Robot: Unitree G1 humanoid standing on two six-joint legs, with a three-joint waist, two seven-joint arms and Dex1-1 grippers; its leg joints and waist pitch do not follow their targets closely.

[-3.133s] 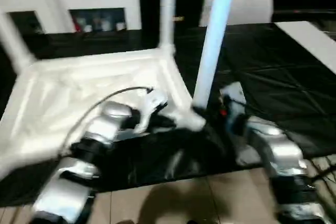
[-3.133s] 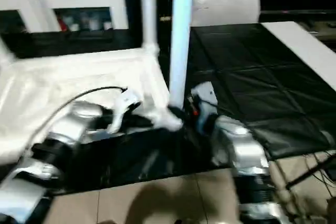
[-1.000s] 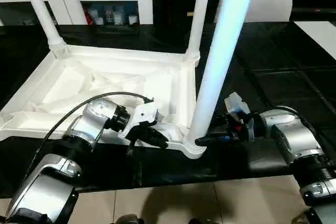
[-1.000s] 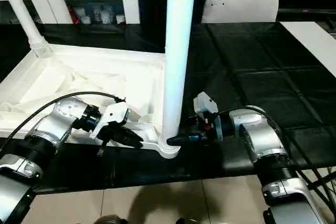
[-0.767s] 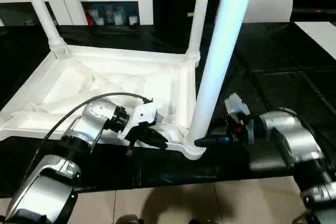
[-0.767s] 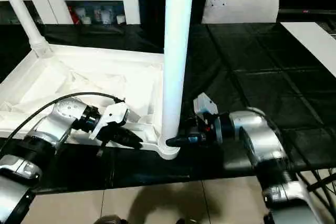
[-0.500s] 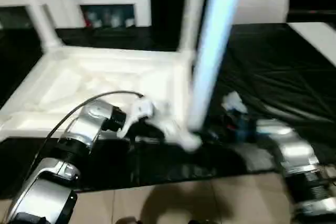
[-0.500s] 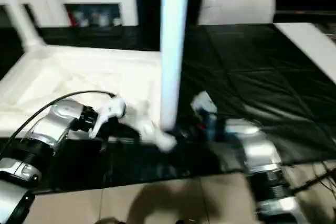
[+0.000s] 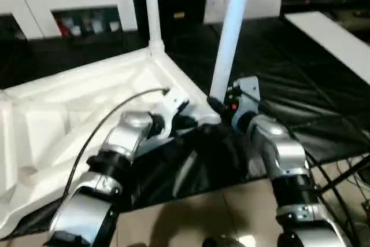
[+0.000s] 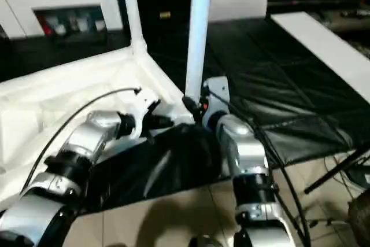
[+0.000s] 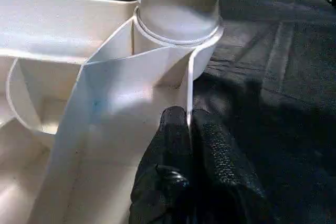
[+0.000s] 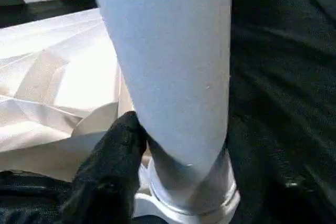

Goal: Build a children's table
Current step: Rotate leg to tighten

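White moulded plastic makes up the children's table (image 9: 75, 102), which is lying upside down on a black, creased, quilted-looking sheet (image 9: 300, 102) so that its ribbed underside is facing up, thin flat ribs running diagonally between the walls and rounded pockets sitting near the corners. Two round, smooth, tapered legs are standing upright in corner sockets: the near leg (image 9: 228, 44) is rising just beside both claws, and the far leg (image 9: 151, 10) is standing at the next corner, beyond the left claw. The left gripper (image 11: 189, 129), with black pebbled fingers (image 11: 220, 171), is pinching the thin upright rim wall of the tabletop just short of the near leg's ringed socket (image 11: 178, 24), its jaws nearly together with only the wall's thickness between them. The right gripper (image 9: 215, 105) is sitting at the foot of the near leg; one black finger (image 12: 113, 156) is lying against the leg's smooth round side just above the collar, while the other finger is hidden behind the leg, so the jaws are standing partly apart around the leg and whether they are clamping it cannot be told. Silver forearms are reaching in from the near side, the left one trailing a thin black cable (image 9: 110, 120). Beyond the table, well away from both claws, a white cabinet (image 9: 69, 4) is standing, and a flat white board (image 9: 329, 39) is lying to the right of the right claw.
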